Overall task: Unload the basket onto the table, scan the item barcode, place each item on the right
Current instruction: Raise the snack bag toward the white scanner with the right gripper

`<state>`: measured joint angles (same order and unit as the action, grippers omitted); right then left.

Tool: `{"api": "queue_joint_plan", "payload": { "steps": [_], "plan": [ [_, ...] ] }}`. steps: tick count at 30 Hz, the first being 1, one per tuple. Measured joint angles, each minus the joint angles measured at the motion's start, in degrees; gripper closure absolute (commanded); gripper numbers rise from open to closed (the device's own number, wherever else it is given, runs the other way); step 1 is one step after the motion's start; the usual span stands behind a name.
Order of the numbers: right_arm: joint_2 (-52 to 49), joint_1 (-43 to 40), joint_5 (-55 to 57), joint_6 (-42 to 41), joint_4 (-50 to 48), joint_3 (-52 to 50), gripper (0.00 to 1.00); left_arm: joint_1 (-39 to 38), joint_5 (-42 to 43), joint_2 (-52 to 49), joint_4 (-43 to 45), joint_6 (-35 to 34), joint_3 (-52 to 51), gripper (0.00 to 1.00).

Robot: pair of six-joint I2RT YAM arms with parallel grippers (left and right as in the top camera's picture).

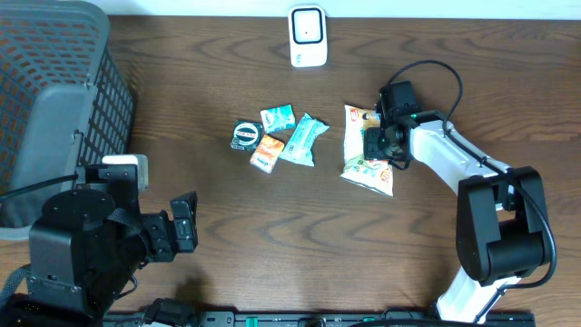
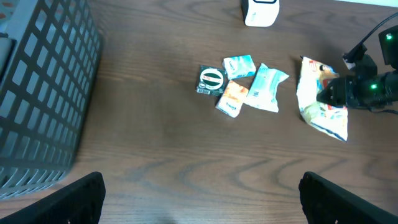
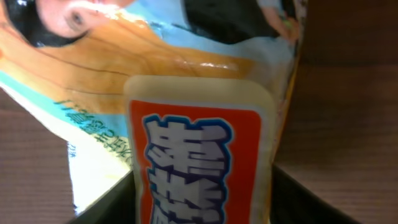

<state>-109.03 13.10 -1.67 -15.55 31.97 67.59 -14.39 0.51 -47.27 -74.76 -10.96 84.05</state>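
- Two arms work at a dark wooden desk (image 1: 227,272), the left one high above the near left corner, the right one reaching in from the near right.
- The left fingers (image 1: 185,222) are spread wide with nothing between them. They hang over bare wood, well apart from every packet.
- The right fingers (image 1: 375,143) are down on the snack bag (image 1: 370,173), which lies flat on the desk right of centre.
- In the right wrist view the bag fills the frame. Its orange label with blue characters sits between the two dark fingers, one on each side.
- The fingers stand partly open around the bag, but I cannot tell whether they actually pinch it.
- No barcode can be made out on the bag in any view.
- The white scanner (image 1: 308,36) stands at the far edge of the desk, near the middle, well apart from the bag.
- Four small packets lie in a cluster at the centre: a square dark packet (image 1: 245,133), a teal packet (image 1: 277,116), an orange packet (image 1: 266,153) and a pale blue packet (image 1: 303,139). The last is nearest the bag but not touching it.
- A dark mesh basket (image 1: 100,91) fills the far left corner.
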Motion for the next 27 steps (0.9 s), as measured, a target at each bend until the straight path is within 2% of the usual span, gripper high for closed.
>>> {"api": "queue_joint_plan", "payload": {
  "steps": [1, 9, 17, 22, 27],
  "plan": [
    [0.0, 0.0, -0.1, -0.2, -0.2, 0.0, 0.99, 0.0, 0.0, 0.0, 0.0, 0.0, 0.0, 0.02],
    [0.5, 0.0, -1.7, -0.7, 2.0, 3.2, 0.99, 0.0, 0.0, 0.0, 0.0, 0.0, 0.0, 0.02],
    [-0.3, 0.9, -4.0, 1.9, 1.2, 15.9, 0.99, 0.0, 0.0, 0.0, 0.0, 0.0, 0.0, 0.02],
    [-0.3, 1.6, -4.2, 3.1, -6.6, 21.0, 0.99, 0.0, 0.0, 0.0, 0.0, 0.0, 0.0, 0.02],
    [-0.3, 3.0, -4.2, 3.6, -20.5, 22.6, 0.99, 0.0, 0.0, 0.0, 0.0, 0.0, 0.0, 0.02]
  ]
}}
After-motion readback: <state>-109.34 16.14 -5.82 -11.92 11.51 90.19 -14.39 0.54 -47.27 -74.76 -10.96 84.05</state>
